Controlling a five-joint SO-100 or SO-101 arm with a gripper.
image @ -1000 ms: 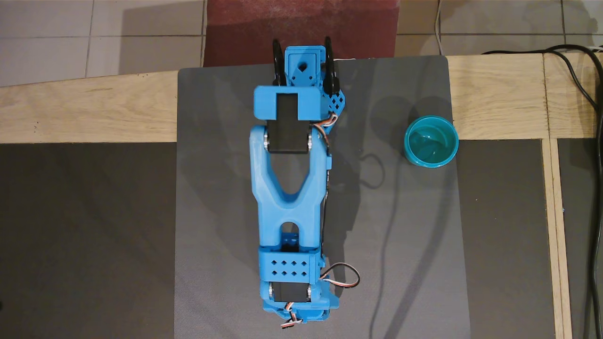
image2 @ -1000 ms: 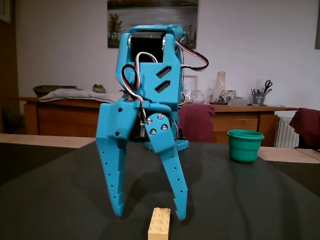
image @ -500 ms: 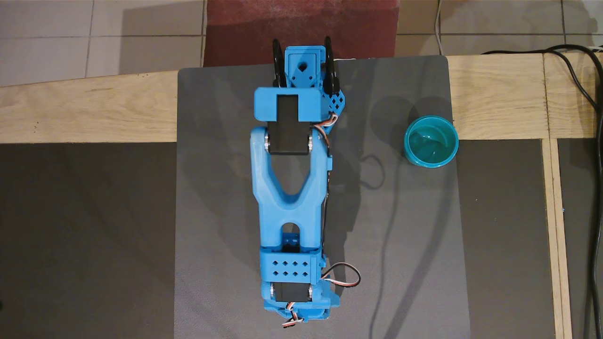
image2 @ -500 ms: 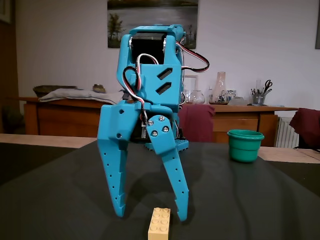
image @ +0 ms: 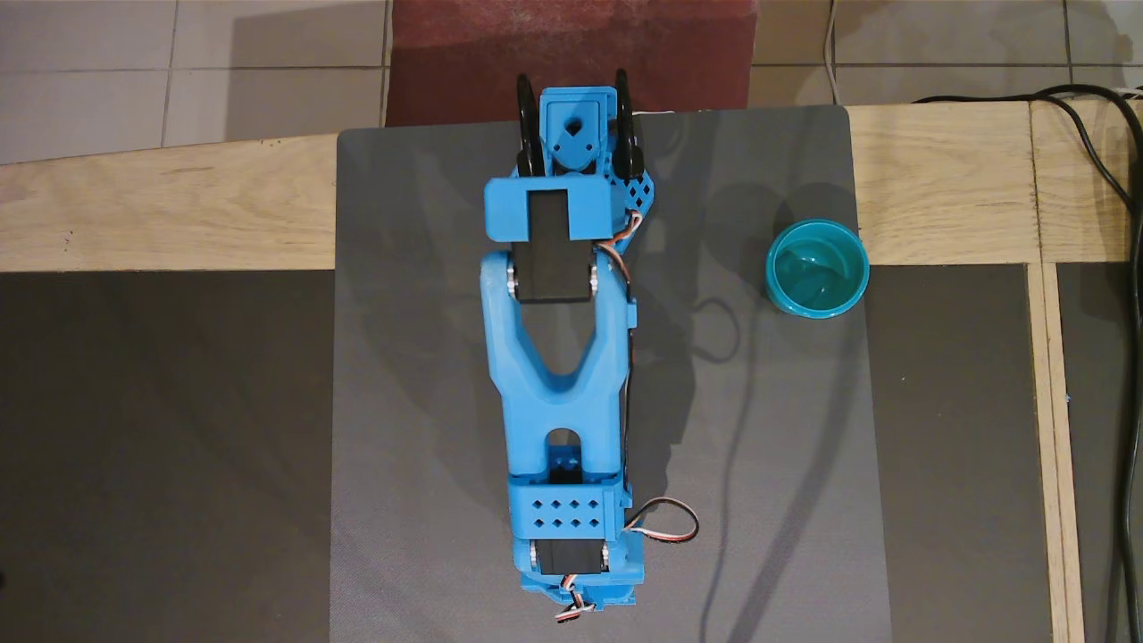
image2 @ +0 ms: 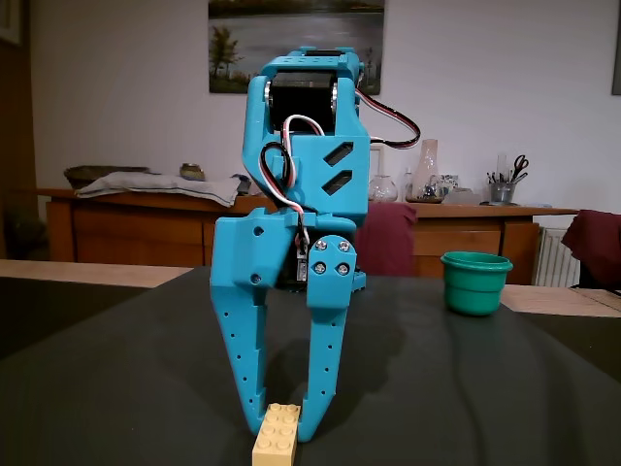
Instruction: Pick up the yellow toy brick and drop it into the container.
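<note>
The yellow toy brick [image2: 276, 439] lies on the dark mat at the very front of the fixed view. My blue gripper [image2: 281, 431] points straight down over it, one fingertip [image2: 254, 423] on each side of the brick's far end and down at the mat. I cannot tell whether the fingers touch the brick. In the overhead view the arm [image: 558, 357] stretches across the mat and hides both gripper and brick. The teal cup [image: 817, 272] stands upright and empty at the mat's right edge, and at the right in the fixed view [image2: 473, 291], well away from the gripper.
A grey mat [image: 759, 464] covers a wooden table [image: 179, 214]. Servo wires [image: 665, 522] loop out beside the wrist. A black cable [image: 1121, 196] runs along the far right. A sideboard with clutter [image2: 456, 199] stands behind the table.
</note>
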